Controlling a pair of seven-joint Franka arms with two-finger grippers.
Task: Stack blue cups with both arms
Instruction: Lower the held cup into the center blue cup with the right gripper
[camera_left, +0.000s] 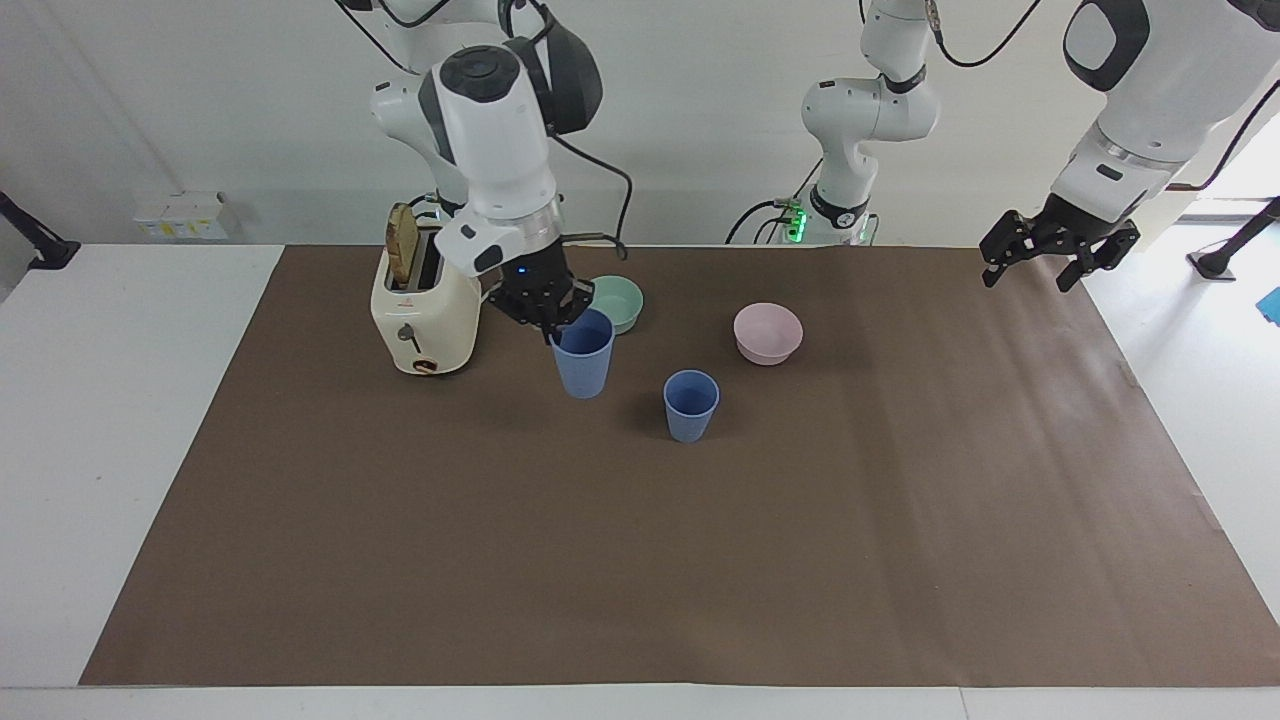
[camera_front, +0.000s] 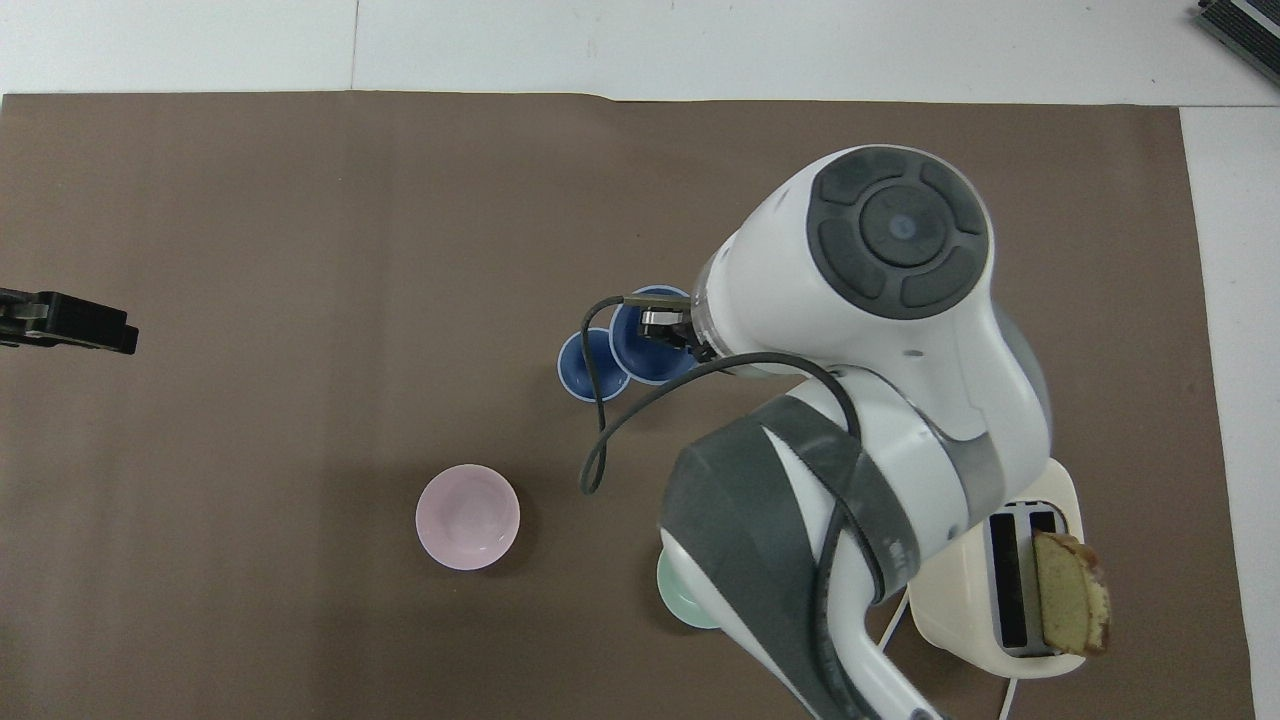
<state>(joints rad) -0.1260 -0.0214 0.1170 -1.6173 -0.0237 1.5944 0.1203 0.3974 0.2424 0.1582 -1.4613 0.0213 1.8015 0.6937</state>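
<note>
Right gripper (camera_left: 548, 318) holds blue cup (camera_left: 583, 358) (aloft) — upright.

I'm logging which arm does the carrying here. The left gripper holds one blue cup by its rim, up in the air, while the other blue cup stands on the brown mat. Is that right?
Not quite: it is the right gripper, not the left, that holds the lifted blue cup by its rim, as the facing view shows. The other blue cup does stand on the brown mat. The left gripper waits over the mat's edge at its own end.

right gripper (camera_left: 549, 322) holds blue cup (camera_left: 583, 355) aloft.
</note>
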